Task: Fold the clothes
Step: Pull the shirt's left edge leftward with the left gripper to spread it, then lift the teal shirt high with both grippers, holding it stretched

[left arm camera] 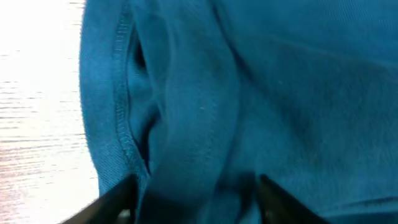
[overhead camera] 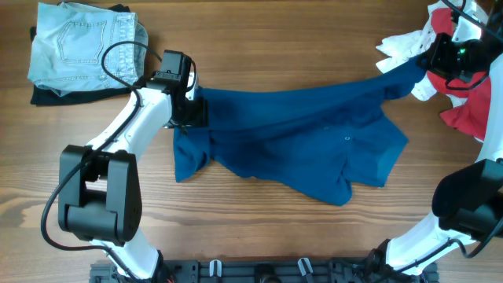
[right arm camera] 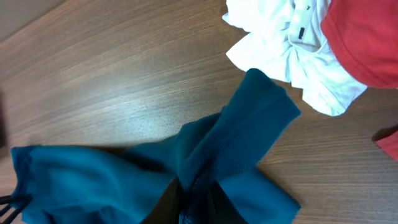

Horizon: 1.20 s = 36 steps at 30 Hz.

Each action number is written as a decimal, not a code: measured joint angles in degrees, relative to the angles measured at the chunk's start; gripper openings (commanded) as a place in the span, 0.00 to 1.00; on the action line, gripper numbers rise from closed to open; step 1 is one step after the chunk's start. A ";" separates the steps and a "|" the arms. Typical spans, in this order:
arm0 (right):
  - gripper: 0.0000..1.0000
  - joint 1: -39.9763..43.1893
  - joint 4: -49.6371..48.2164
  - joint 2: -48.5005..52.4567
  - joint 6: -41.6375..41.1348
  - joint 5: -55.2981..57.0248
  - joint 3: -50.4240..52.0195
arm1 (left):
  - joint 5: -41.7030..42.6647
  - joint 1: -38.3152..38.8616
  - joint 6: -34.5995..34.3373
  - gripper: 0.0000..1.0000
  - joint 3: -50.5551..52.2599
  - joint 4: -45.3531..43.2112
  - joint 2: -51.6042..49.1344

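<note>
Overhead view: wooden counter with the shirt across its middle. Dark blue, long axis running left to right across the counter, right end tipped toward the far edge. The shirt's far edge is pulled into a straight ridge between the two arms. Its near half lies slack and rumpled on the counter.

Folded denim pile at the counter's far-left corner, apart from the shirt. White cloth and red cloth heaped at the counter's far-right edge, just beside the shirt's raised tip. No containers on the counter.

Left arm: left jaws at the shirt's left end, closing over a bunched fold by the stitched hem. In the wrist view, cloth fills the gap between the fingers.

Right arm: right jaws clamped on a gathered corner at the right end, cloth lifted off the counter.

Each arm is nearest its own end. Judgement: the coming fold turns on that stretched axis. Both ends should travel together toward the counter's near edge, or the cloth twists.
</note>
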State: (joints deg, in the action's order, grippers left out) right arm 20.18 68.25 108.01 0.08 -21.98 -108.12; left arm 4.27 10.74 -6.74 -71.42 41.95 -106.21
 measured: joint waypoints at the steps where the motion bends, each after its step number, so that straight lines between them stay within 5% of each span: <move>1: 0.13 0.00 -0.02 0.00 0.02 0.00 0.00 | 0.20 0.00 -0.02 0.44 0.00 0.44 0.00; 14: 0.13 0.00 -0.11 0.00 0.00 0.00 0.00 | 0.57 0.00 0.39 0.04 0.00 2.84 0.00; 25: 0.04 0.00 -0.09 0.00 -0.17 -0.09 0.00 | 0.59 0.00 -0.02 0.04 -2.10 3.26 0.24; 36: 0.04 0.07 2.03 -5.73 -0.55 0.57 -1.01 | -0.07 -0.07 -1.03 0.04 -22.01 4.33 16.79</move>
State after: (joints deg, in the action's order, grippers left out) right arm 20.25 70.28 102.28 -0.47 -21.41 -109.12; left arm 4.21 10.68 -7.77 -93.43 46.28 -89.43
